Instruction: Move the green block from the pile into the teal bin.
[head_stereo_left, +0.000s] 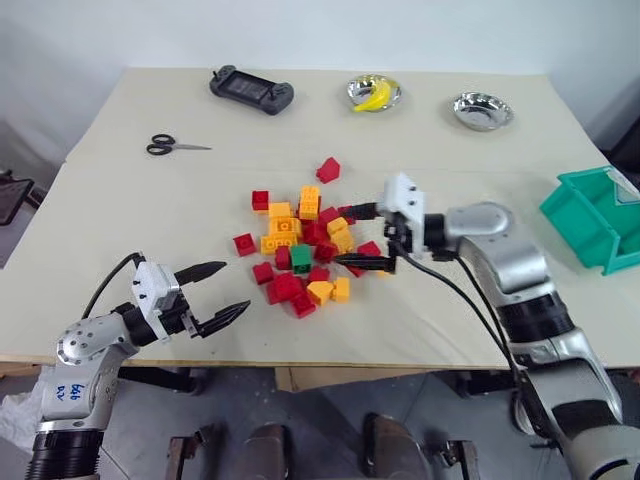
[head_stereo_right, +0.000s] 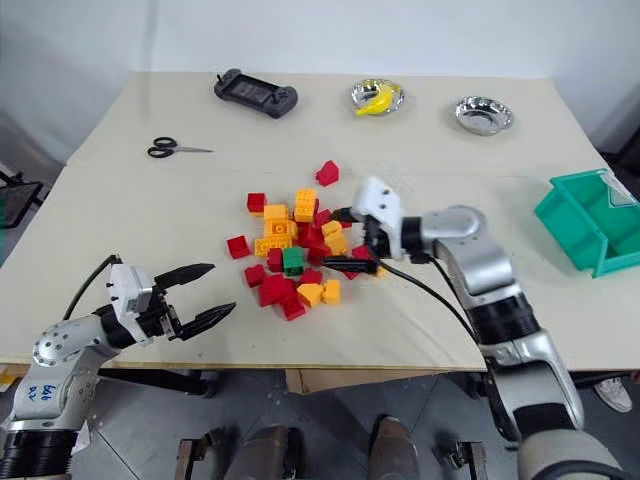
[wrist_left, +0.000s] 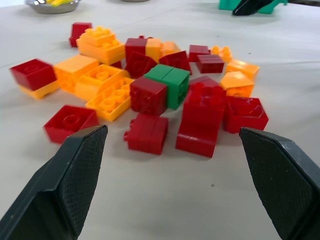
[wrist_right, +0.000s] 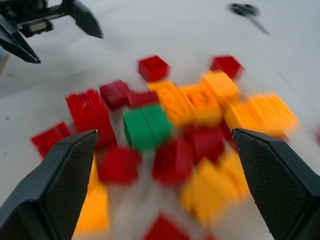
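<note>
On beige table (head_stereo_left: 150, 210): pile (head_stereo_left: 300, 245) | green block (head_stereo_left: 301, 256) unheld | right gripper (head_stereo_left: 368, 236) wide | left gripper (head_stereo_left: 218, 294) wide

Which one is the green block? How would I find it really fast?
Look at the middle of the cream table, where the pile of little studded bricks lies. The green block sits near the pile's middle, toward the robot, with red bricks touching it. Every other brick there is red or orange-yellow, so it is the only green one.

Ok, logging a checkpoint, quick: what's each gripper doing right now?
Left gripper: open, holding nothing, short of the pile.
Right gripper: open, empty, over the pile beside the green block.
</note>
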